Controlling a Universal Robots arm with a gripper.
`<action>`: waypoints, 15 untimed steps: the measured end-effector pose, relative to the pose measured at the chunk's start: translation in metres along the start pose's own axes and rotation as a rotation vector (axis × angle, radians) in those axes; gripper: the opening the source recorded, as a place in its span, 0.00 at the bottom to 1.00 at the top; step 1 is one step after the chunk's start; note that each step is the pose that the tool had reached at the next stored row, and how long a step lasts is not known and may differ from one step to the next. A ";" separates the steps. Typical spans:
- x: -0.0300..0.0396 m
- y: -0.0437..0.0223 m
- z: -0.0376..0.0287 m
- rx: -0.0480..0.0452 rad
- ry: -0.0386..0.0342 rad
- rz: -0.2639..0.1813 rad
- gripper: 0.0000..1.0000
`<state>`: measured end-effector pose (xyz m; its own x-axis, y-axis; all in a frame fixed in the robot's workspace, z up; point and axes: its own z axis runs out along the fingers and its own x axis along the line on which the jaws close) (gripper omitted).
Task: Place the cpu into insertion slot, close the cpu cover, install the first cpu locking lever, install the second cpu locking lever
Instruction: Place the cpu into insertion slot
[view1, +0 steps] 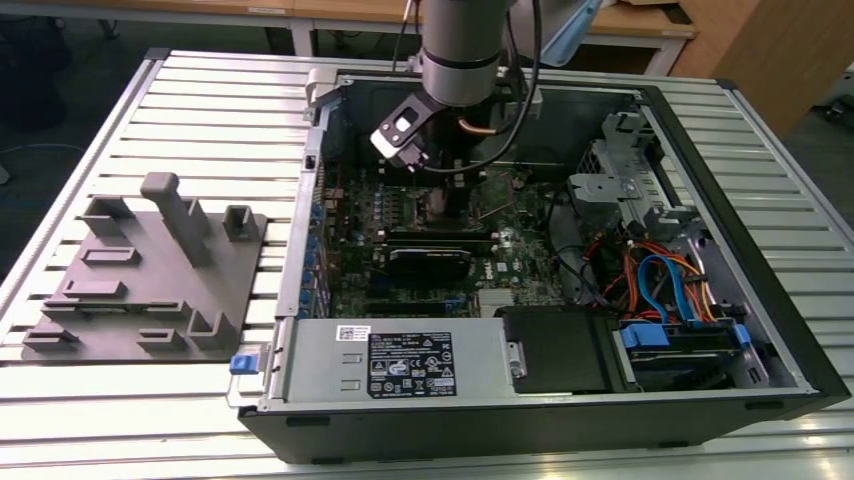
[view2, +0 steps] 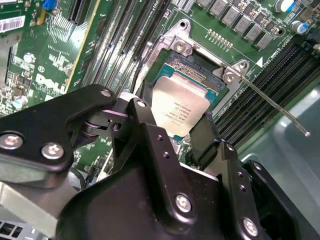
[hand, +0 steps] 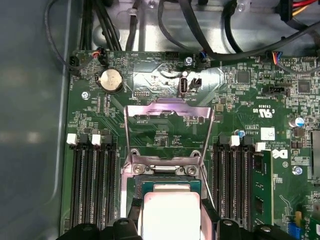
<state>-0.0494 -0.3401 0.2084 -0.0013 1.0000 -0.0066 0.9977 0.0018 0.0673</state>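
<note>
Between the fingers (view2: 204, 137) sits the cpu (view2: 182, 102), clasped at two opposite edges with its silver top up, right over the insertion slot (view2: 196, 64). Whether it touches the socket is unclear. In the first wrist view the cpu cover (hand: 167, 109) stands swung up on its hinge. A thin locking lever (view2: 272, 107) juts free beside the socket. Long memory slots (hand: 92, 185) flank it on the green motherboard (view2: 45, 75), inside an open computer case (view1: 781, 330) on the slatted worktop (view1: 200, 90).
</note>
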 end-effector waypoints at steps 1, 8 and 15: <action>0.0000 -0.0004 0.0007 0.0001 -0.0004 0.005 0.54; 0.0007 -0.0015 0.0079 0.0001 -0.0009 0.014 0.54; 0.0015 -0.0020 0.0150 0.0002 -0.0011 0.014 0.54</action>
<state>-0.0504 -0.3387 0.1933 0.0129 0.9999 -0.0067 0.9977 -0.0124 0.0672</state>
